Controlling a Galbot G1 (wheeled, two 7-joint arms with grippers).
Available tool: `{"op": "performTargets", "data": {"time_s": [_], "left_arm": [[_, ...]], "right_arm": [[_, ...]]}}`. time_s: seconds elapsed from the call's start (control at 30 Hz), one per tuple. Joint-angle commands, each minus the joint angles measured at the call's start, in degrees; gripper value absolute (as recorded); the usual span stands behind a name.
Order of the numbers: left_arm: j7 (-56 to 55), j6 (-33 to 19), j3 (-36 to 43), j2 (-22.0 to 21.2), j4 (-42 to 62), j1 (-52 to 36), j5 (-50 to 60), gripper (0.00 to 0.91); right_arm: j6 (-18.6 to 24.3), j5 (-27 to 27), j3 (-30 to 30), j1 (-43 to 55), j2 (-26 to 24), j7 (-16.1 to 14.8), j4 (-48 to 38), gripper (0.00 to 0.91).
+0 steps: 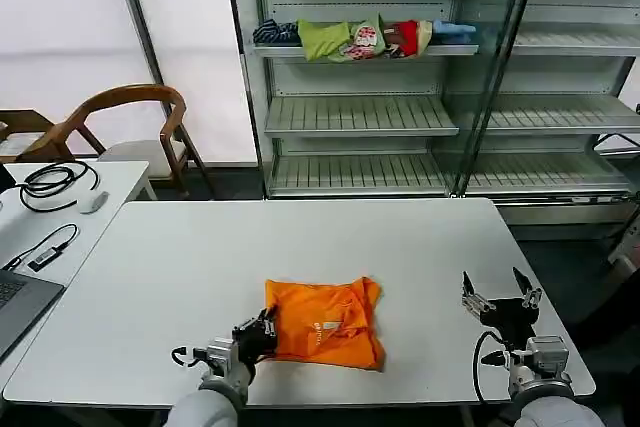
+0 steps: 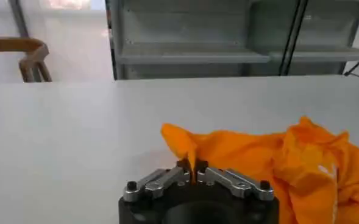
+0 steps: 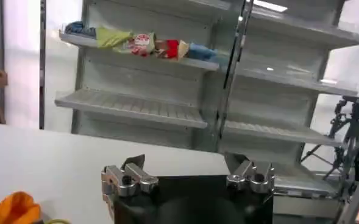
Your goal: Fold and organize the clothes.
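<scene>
Orange T-shirt (image 1: 325,321) is seen crumpled on the white table (image 1: 200,267), near its front edge. Left gripper (image 1: 262,328) is pinched tight on the shirt's left edge, with fabric caught between the fingertips (image 2: 199,165). Right gripper (image 1: 500,297) is held spread wide and empty, well apart to the shirt's right.

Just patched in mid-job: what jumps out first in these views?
The bright orange T-shirt, loosely folded, lies near the front edge of the white table. The left tool is shut on its near-left edge, while the right tool hangs open above the table's right side, apart from the shirt. A pile of coloured garments sits on the shelf behind.
</scene>
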Motion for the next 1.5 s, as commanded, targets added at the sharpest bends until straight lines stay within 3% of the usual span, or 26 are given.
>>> {"op": "performTargets", "data": {"time_s": [0.03, 0.27, 0.43, 0.57, 0.67, 0.77, 0.9, 0.93, 0.97, 1.03, 1.13, 1.23, 1.5], "left_arm": [[5.07, 7.13, -19.12, 10.24, -4.75, 4.08, -6.61, 0.01], [10.89, 8.67, -34.98, 22.6, -4.65, 12.89, -12.85, 0.01], [16.35, 8.76, -55.76, 32.66, -2.53, 24.78, -16.69, 0.02], [19.95, 8.81, -70.92, 36.49, -3.24, 35.93, -19.52, 0.02], [21.07, 8.82, -74.97, 36.97, -5.44, 38.31, -20.0, 0.02], [20.04, 8.8, -68.2, 34.03, -10.49, 34.31, -19.47, 0.02], [16.96, 8.7, -51.66, 25.31, -21.33, 27.69, -16.07, 0.02], [16.97, 8.67, -42.67, 21.11, -24.2, 25.4, -11.93, 0.02], [16.82, 8.67, -35.27, 20.36, -25.59, 23.17, -6.94, 0.02], [16.46, 8.54, -16.02, 10.76, -27.14, 22.02, 4.02, 0.02], [16.58, 5.26, -2.97, 5.1, -24.48, 19.65, 14.42, 0.02], [14.53, 3.99, -0.3, 2.69, -21.93, 16.21, 15.37, 0.02], [3.71, 5.44, -0.84, -0.39, -20.15, 7.17, 1.71, 0.02]], "right_arm": [[0.09, 0.05, -0.81, 1.0, -0.06, -0.03, -0.35, 0.907], [0.41, 0.11, -2.29, 3.0, -0.2, -0.11, -1.01, 0.907], [1.01, 0.09, -3.38, 4.77, -0.25, -0.2, -1.92, 0.907], [1.21, 0.12, -3.96, 6.23, -0.3, -0.31, -2.75, 0.907], [1.5, 0.18, -4.18, 6.84, -0.34, -0.47, -3.49, 0.907], [1.87, 0.16, -3.87, 6.37, -0.3, -0.55, -3.7, 0.907], [1.91, 0.14, -2.89, 5.32, -0.48, -0.55, -3.31, 0.907], [1.89, 0.09, -2.62, 4.95, -0.32, -0.55, -3.19, 0.907], [1.86, -0.02, -2.38, 4.58, -0.15, -0.48, -3.26, 0.907], [1.87, -0.12, -1.81, 3.66, 0.09, -0.47, -3.09, 0.907], [1.61, -0.38, -0.96, 2.79, -0.05, -0.36, -2.49, 0.907], [1.29, -0.37, -0.21, 2.26, 0.1, -0.22, -1.66, 0.907], [0.64, -1.28, -0.44, 1.97, 0.62, 0.06, -0.89, 0.907]]}}
